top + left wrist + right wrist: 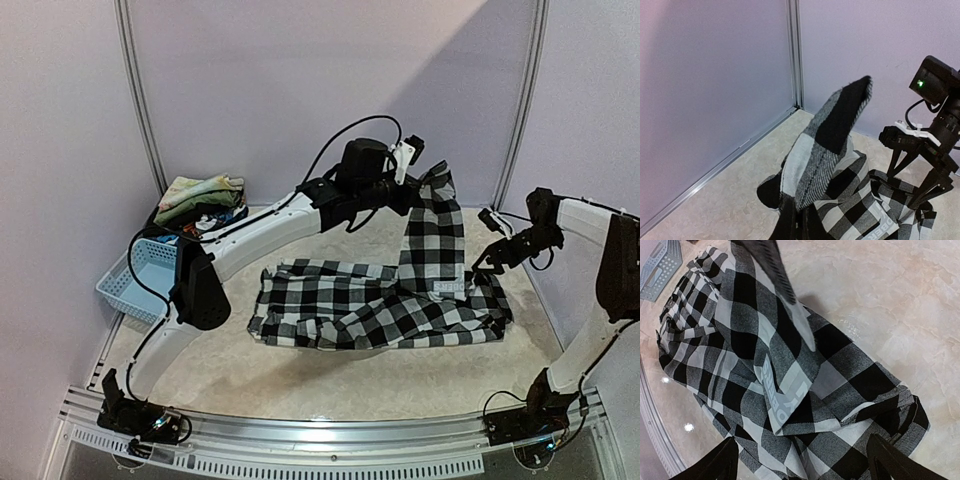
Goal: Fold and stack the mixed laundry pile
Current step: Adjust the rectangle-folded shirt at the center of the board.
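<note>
The black-and-white checked shirt [380, 312] lies spread across the middle of the table. One sleeve [432, 235] is pulled up from it. My left gripper [424, 190] is shut on the top of that sleeve, whose end [840, 120] stands up out of the jaws [802, 227]. My right gripper [491, 258] hangs open just above the shirt's right end. Its two dark fingertips [715, 462] straddle the checked cloth [765, 365] without touching it. A pale floral cloth [200, 190] sits folded on a dark blue piece [218, 215] at the back left.
A light blue perforated basket [140, 280] stands at the left edge, in front of the folded cloths; its corner [660, 262] also shows in the right wrist view. Lilac walls with metal rails close the back and sides. The right arm [930, 130] is close to the raised sleeve.
</note>
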`<action>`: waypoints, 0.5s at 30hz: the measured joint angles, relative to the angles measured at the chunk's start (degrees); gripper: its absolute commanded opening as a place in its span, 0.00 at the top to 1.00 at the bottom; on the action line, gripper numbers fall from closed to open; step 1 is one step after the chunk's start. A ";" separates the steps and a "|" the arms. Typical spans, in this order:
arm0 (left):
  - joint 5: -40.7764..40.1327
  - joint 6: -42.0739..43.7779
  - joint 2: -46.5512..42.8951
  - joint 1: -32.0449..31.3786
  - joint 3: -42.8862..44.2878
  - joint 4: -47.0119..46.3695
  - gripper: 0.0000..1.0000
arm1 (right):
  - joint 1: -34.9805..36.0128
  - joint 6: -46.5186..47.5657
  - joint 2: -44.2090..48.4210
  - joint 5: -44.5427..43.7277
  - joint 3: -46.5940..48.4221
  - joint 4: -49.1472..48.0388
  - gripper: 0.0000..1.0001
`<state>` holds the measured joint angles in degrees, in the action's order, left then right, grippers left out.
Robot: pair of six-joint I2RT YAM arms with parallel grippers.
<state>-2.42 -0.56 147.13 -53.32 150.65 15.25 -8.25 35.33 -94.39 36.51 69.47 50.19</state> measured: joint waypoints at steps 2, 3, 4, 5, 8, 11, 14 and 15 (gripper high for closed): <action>-0.02 -0.04 0.00 0.09 -0.24 -0.02 1.00 | 0.00 0.09 -1.53 0.35 0.24 0.04 0.10; -0.02 -0.09 0.00 0.22 -0.46 -0.02 1.00 | 0.00 0.11 -2.03 0.37 0.24 0.04 0.10; -0.02 -0.09 0.00 0.37 -0.66 -0.02 1.00 | 0.09 0.11 -2.27 0.42 0.24 0.11 0.10; 0.00 -0.09 0.02 0.59 -0.85 -0.09 1.00 | 0.22 0.09 -2.49 0.37 0.24 0.09 0.10; 1.42 -0.13 0.31 1.53 -1.70 -1.33 1.00 | 0.94 -0.17 -2.60 0.02 0.26 0.07 0.10; 4.81 0.07 0.17 2.38 -4.68 -3.39 1.00 | 1.64 -0.35 -2.60 -0.17 0.33 0.07 0.10; 7.87 1.22 -0.72 2.62 -11.10 -5.57 1.00 | 1.92 -0.46 -2.60 -0.79 0.39 0.04 0.10; 8.68 1.84 -1.05 2.67 -13.68 -5.66 1.00 | 1.92 -0.55 -2.60 -1.14 0.39 -0.02 0.10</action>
<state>6.26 1.28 146.08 -50.65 136.97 9.58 -6.33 34.79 -96.99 35.38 69.87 50.17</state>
